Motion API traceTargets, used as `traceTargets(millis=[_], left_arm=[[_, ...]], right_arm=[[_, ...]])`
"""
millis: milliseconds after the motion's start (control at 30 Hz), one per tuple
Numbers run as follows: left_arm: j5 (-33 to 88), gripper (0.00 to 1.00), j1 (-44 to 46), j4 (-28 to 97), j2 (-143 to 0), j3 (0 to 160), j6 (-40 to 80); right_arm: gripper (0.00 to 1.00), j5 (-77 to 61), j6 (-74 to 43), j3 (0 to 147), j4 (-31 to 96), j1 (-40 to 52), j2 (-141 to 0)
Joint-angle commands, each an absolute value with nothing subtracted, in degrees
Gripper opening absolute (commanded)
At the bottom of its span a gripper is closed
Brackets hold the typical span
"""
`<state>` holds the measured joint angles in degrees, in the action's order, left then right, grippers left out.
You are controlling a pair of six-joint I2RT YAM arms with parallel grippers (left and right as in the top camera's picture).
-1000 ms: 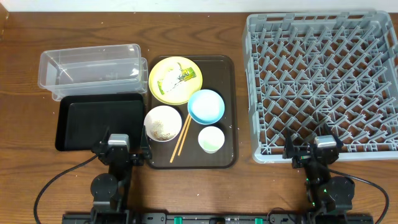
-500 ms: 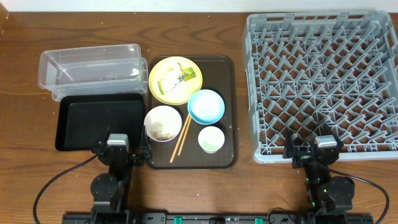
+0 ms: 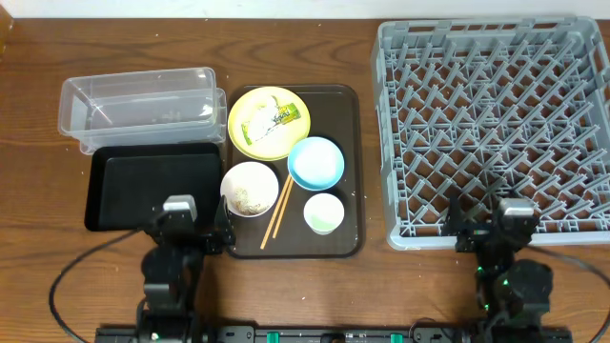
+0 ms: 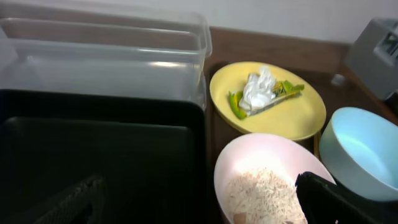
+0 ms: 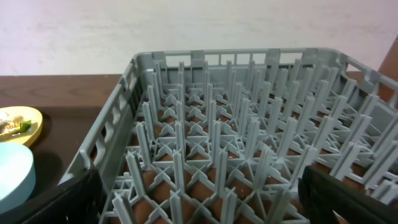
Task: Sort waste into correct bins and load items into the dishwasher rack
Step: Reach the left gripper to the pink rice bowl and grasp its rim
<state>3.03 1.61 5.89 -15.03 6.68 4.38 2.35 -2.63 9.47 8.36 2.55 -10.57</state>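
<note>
Left gripper (image 3: 183,229) spread, empty. Right gripper (image 3: 502,231) spread, empty, rack (image 5: 236,59) straight ahead of it. Wrapper (image 4: 261,90) lies on yellow plate (image 4: 298,117), ahead-right of left gripper, beyond white bowl (image 4: 249,155). We'd clear the bowl and pinch the crumple, not the plate.

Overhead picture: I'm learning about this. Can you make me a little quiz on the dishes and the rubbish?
1. How many dishes are in the dishwasher rack right now?
2. True or false: the snack wrapper lies on the yellow plate.
3. Where is the rice? A: in the white bowl. B: on the yellow plate. C: in the dishwasher rack.

Key: 1 zero; 2 true; 3 A.
</note>
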Motion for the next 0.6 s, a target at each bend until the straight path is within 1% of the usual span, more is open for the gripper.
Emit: traceTargets(millis=[0, 233, 433, 567], left_arm=[[3.42, 0.99, 1.37, 7.4, -22.96, 14.96, 5.06], [4.51, 0.99, 1.37, 19.05, -43.24, 32.34, 5.04], [11.0, 0.99, 1.37, 34.17, -58.54, 48.56, 5.04], [12.99, 0.99, 1.37, 43.38, -65.36, 56.12, 5.06]], right_arm=[[0.99, 3.46, -3.84, 16.12, 9.67, 3.18, -17.23], [0.99, 3.11, -3.81, 31.05, 17.1, 3.18, -36.03], [0.99, 2.26, -3.79, 46.09, 31.03, 3.18, -51.24], [0.99, 1.65, -3.79, 52.73, 36.77, 3.18, -57.71]])
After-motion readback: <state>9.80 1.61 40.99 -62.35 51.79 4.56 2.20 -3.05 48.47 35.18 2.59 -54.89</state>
